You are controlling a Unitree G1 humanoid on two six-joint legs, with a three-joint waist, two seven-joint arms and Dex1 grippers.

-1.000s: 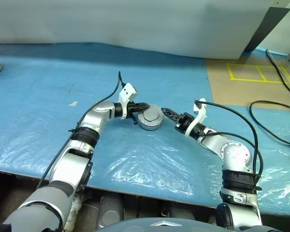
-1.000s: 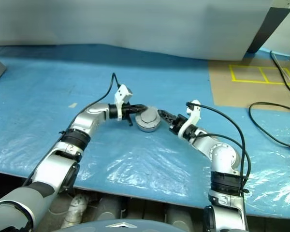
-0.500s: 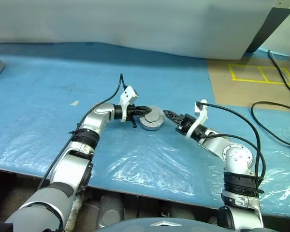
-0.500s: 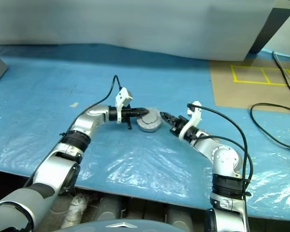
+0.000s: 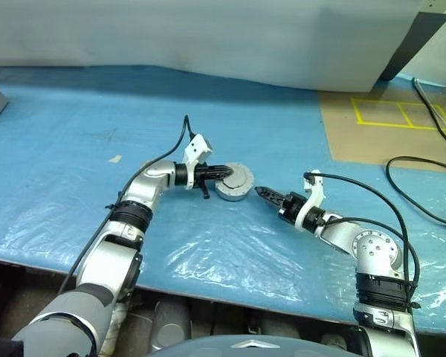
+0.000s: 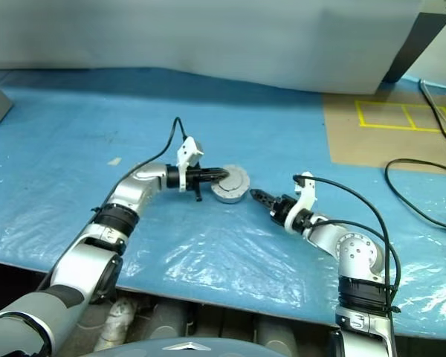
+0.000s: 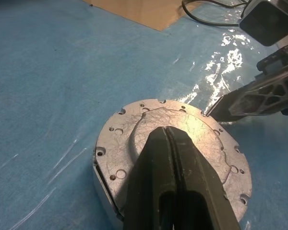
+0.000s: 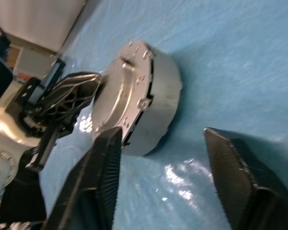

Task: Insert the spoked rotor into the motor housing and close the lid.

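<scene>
The motor housing (image 5: 233, 192) is a short round silver can standing on the blue table, and the grey lid (image 7: 129, 139) lies flat on top of it. My left gripper (image 5: 224, 171) is shut, its fingers (image 7: 182, 167) pressed together and lying across the lid's raised middle. My right gripper (image 5: 262, 193) is open a little to the right of the housing, clear of it, pointing at its side wall (image 8: 161, 96). The spoked rotor is hidden.
Crinkled clear plastic (image 5: 230, 253) covers the blue table in front of the housing. A brown patch with yellow tape (image 5: 390, 111) lies at the back right, with black cables (image 5: 424, 178) beside it. A white board (image 5: 208, 37) closes off the back.
My right gripper has drawn back from the housing toward the table's near edge, sunk a little and opened. The left gripper has stayed on the lid.
</scene>
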